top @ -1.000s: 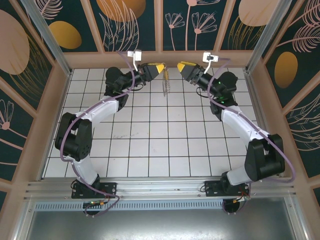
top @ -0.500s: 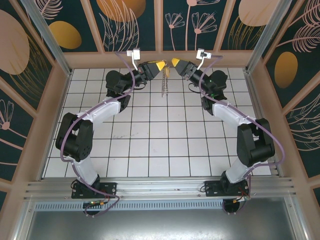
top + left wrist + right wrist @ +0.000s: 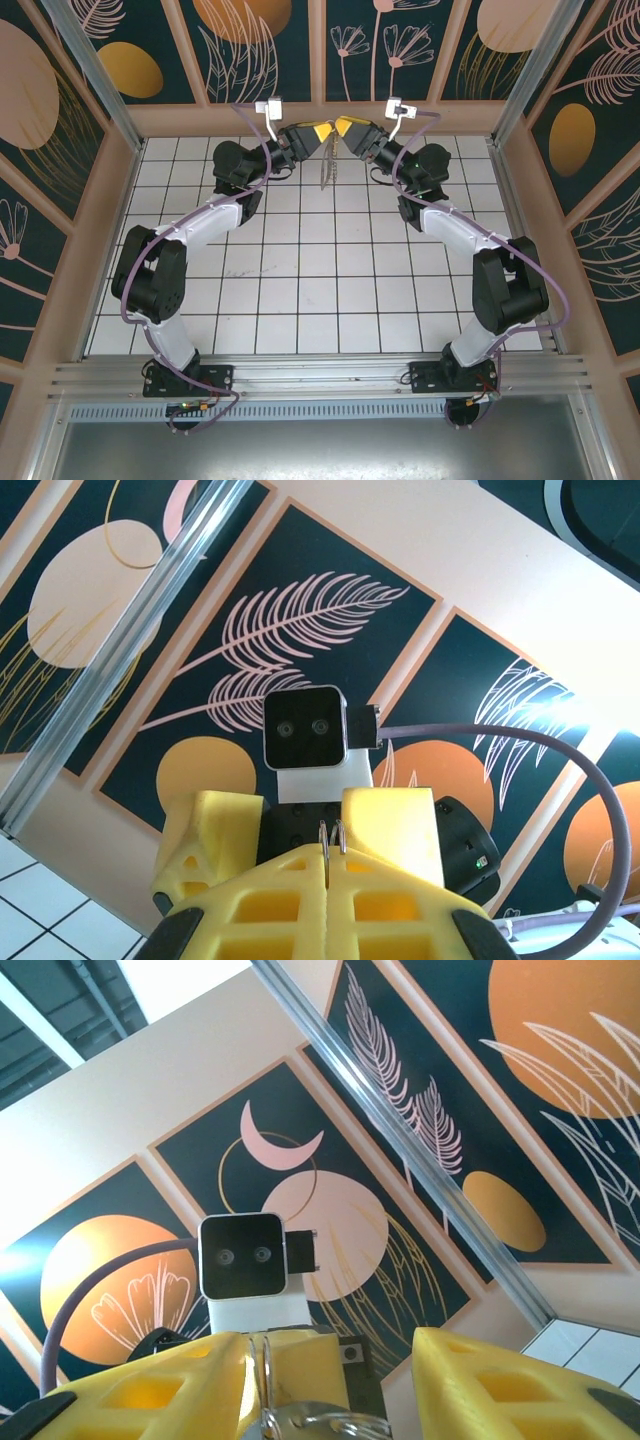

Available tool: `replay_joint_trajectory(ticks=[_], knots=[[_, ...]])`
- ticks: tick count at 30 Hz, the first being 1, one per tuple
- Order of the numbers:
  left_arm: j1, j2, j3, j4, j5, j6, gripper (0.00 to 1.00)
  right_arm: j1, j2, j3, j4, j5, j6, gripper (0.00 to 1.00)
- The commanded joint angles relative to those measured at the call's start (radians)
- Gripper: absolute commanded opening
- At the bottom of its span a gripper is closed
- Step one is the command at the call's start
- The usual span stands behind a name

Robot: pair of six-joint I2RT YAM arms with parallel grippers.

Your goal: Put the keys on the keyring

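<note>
Yellow-padded left gripper [image 3: 320, 133], clamped tight on the keyring [image 3: 326, 170], suspends the loop at upper centre of the overhead frame, presumably to present it. Right gripper [image 3: 345, 128] faces it, jaws half parted with the wire between them, apparently placed for threading.

Each arm is built of smooth white rounded shells [image 3: 205, 222] between bulky black joint housings [image 3: 150, 280] — a thin purple-grey cable [image 3: 480, 730] runs loosely along it. The left gripper [image 3: 321, 133] and the right gripper [image 3: 344, 127] have chunky yellow fingers [image 3: 390, 900] with square hollows. Above them sits a white square camera box [image 3: 305, 728] with a dark face and two lenses.
</note>
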Motion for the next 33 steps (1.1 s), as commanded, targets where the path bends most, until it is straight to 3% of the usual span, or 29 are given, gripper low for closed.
replay_joint_trajectory(ticks=[1,7,12,21,24,29,33], knots=[[-0.006,-0.018,0.015,0.023,-0.001,0.014,0.0,0.013,-0.011,0.04,0.058,-0.029,-0.026,0.47],[-0.009,-0.016,0.017,0.019,0.0,0.016,0.0,0.015,-0.011,0.034,0.056,-0.036,-0.026,0.43],[-0.009,-0.017,0.02,0.012,-0.001,0.022,0.0,0.014,-0.021,0.016,0.052,-0.039,-0.033,0.31],[-0.011,-0.011,0.032,0.002,-0.002,0.023,0.0,0.014,-0.036,-0.01,0.05,-0.056,-0.041,0.29],[-0.011,-0.011,0.033,-0.001,-0.003,0.022,0.0,0.015,-0.039,-0.017,0.052,-0.059,-0.041,0.23],[-0.014,-0.009,0.038,-0.005,-0.002,0.025,0.0,0.013,-0.041,-0.024,0.051,-0.062,-0.045,0.02],[-0.014,-0.006,0.043,-0.009,0.004,0.028,0.0,0.006,-0.042,-0.018,0.035,-0.063,-0.049,0.0]])
